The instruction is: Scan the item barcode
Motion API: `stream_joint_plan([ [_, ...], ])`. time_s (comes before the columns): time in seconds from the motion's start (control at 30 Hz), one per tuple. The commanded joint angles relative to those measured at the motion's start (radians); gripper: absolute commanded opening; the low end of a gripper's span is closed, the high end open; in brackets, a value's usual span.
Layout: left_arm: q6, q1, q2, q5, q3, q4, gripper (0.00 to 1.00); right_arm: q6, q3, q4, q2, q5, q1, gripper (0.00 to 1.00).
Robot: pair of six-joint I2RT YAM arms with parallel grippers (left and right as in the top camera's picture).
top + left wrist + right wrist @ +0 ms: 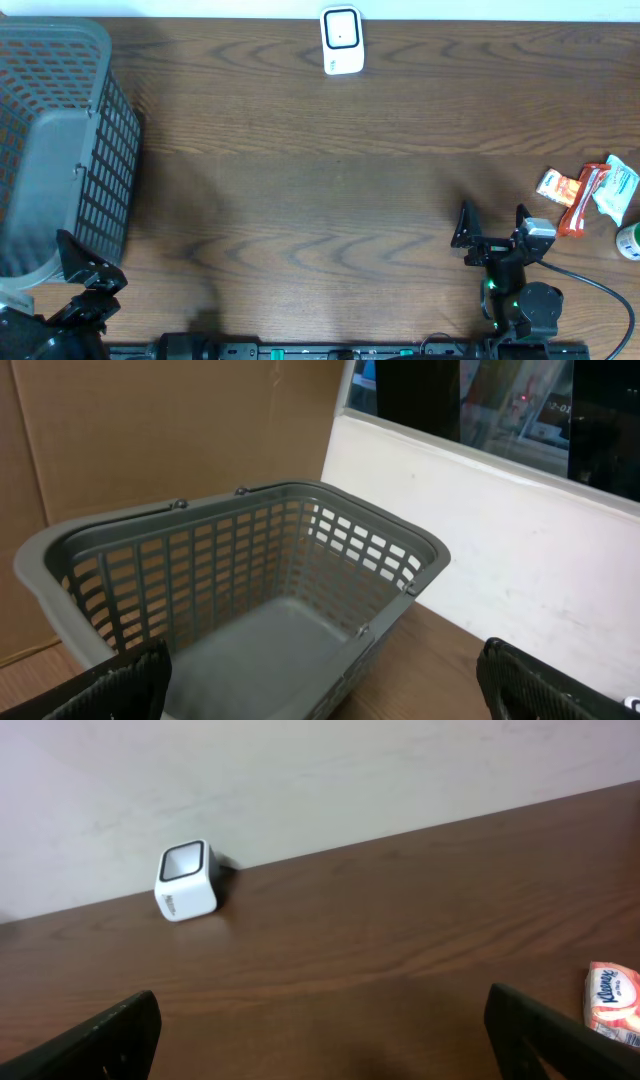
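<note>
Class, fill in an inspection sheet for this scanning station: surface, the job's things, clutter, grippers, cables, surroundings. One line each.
Surface: dark wooden table.
Job's things: white scanner at the far edge; a cluster of packets at the right; grey basket at the left, empty.
Clutter: small white container, cut off by the right edge of the overhead view.
Grippers: left gripper facing the basket, open, holding nothing; right gripper near the packets, open, holding nothing.
Cables: black cable looping towards the table's right edge.
Surroundings: white wall behind the scanner; cardboard behind the basket.
</note>
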Motion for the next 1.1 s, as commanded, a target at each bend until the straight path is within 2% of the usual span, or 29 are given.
stream_joint_plan([
  [0.0,0.002,0.002,-0.006,-0.009,-0.004,0.000,0.98,0.008,-0.001,-0.005,-0.006,0.010,0.020,0.99],
  [0.93,0.002,0.002,-0.008,-0.008,-0.005,-0.026,0.98,0.008,-0.001,-0.005,-0.006,0.010,0.020,0.99],
  [1.07,0.002,0.002,-0.008,0.084,-0.013,-0.047,0.98,0.008,-0.001,-0.005,-0.006,0.010,0.020,0.99],
])
